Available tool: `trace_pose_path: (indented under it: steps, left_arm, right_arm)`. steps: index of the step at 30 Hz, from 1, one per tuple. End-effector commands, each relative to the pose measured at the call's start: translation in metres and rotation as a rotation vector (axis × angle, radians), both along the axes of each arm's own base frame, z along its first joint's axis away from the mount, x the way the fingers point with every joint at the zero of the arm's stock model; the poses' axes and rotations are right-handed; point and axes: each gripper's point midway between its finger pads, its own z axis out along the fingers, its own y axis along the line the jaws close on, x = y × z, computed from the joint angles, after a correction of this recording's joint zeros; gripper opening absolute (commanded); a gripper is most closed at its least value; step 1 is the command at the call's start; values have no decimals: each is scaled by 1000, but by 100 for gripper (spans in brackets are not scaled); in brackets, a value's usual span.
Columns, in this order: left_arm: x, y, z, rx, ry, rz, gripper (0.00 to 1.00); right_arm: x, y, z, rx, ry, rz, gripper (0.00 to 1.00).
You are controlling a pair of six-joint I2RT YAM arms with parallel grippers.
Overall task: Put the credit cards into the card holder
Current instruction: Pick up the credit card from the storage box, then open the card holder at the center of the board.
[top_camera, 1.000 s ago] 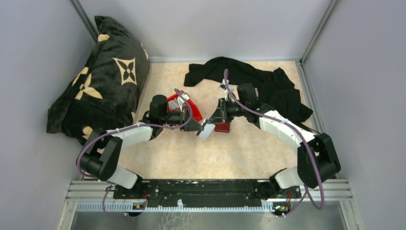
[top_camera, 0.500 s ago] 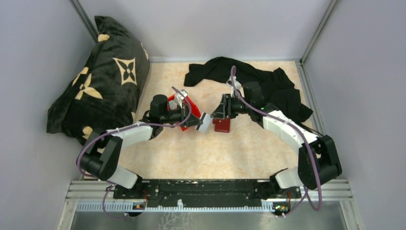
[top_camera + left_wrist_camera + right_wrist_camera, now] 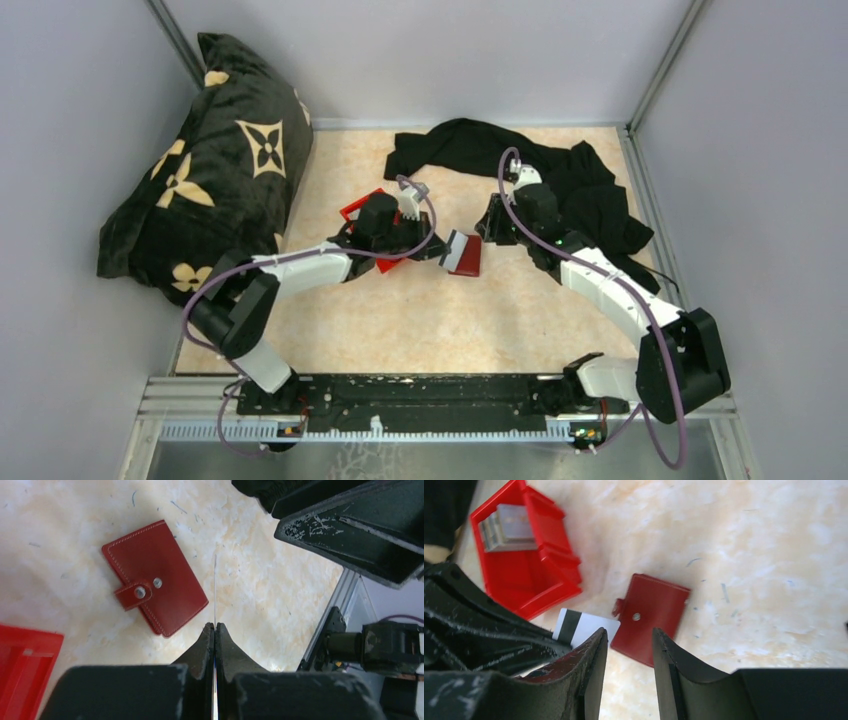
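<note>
Your left claw (image 3: 214, 627) is pinched shut on one card (image 3: 215, 587). From the left wrist you see the card edge-on, as a thin line running straight out from the fingertips. The right wrist view shows its pale face with a dark stripe across one end. The holder (image 3: 155, 577) lies folded shut on the table (image 3: 400, 320), snap side up, in the middle of the workspace between your two claws. From overhead the held card sits at the holder's near-left edge and overlaps it in that view; you cannot tell whether the two touch. Your right claw (image 3: 629, 631) hangs above the holder with its fingers a little apart and nothing between them. The red bin (image 3: 531, 575) stands just left of the holder, with more cards (image 3: 509, 527) stacked in its far end. A black cloth (image 3: 560, 170) lies behind the right arm.
</note>
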Motion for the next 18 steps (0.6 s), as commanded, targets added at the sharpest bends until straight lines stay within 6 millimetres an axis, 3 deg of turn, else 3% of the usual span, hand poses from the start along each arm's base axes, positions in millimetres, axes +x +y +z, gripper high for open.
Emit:
trace_pose_path:
  steps: [1, 12, 18]
  left_arm:
    - [10, -15, -8, 86, 28, 34, 0]
    - [33, -11, -44, 315, 57, 186, 0]
    - [48, -12, -48, 363, 65, 239, 0]
  right_arm:
    - [22, -27, 8, -63, -62, -176, 38]
    - [28, -20, -11, -79, 5, -171, 36]
    - [27, -18, -19, -86, 18, -163, 35]
